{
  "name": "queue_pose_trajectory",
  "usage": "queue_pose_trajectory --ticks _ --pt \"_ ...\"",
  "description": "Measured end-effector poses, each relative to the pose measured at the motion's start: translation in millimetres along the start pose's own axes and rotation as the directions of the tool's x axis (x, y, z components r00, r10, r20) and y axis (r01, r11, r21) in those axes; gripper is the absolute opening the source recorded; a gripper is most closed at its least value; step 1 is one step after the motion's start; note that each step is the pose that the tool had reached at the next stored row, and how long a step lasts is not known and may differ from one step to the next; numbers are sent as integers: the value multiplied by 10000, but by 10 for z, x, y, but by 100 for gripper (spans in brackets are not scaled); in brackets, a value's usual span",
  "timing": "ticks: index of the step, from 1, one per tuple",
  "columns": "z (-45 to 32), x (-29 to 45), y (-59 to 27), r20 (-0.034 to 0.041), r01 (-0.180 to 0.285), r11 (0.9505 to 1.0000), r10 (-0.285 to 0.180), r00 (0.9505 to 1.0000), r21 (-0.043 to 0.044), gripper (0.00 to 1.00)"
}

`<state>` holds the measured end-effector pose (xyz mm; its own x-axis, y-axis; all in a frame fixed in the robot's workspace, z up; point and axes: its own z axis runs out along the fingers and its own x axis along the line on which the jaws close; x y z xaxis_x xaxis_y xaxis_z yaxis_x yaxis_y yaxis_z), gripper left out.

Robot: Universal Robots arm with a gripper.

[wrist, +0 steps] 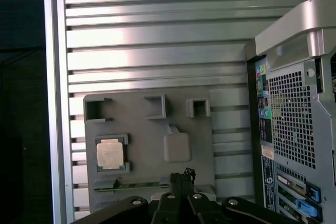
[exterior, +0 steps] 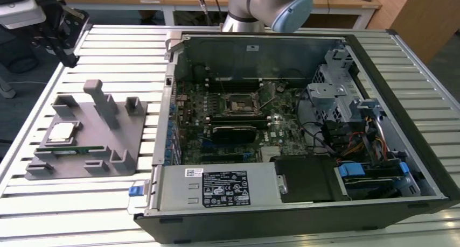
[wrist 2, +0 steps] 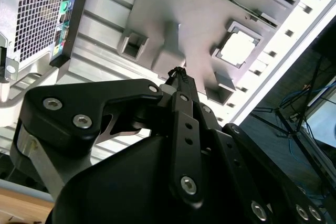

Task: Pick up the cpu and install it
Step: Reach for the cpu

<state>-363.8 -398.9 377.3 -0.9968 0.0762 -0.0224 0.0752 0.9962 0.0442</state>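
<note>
I have the arm (exterior: pixel 267 5) reaching from behind the case (exterior: pixel 287 145) towards the exterior view's left. The gripper (wrist: pixel 181 176) hangs high over the table (exterior: pixel 122 48), fingers pressed together with nothing between them.

My count is one cpu (wrist: pixel 110 155), one memory stick (exterior: pixel 70 148), one grey tray (exterior: pixel 126 145), one open case and one socket (exterior: pixel 237 103) inside it.

The cpu lies flat in its recess on the tray, on the exterior view's left of the case. In both wrist views it sits well apart from the fingertips, and the tray's post (wrist: pixel 177 146) is nearer to them.
</note>
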Motion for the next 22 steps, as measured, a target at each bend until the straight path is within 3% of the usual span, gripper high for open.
queue_pose_trajectory --ticks 22 --pt "7 169 -13 -1 0 10000 0 10000 0 11"
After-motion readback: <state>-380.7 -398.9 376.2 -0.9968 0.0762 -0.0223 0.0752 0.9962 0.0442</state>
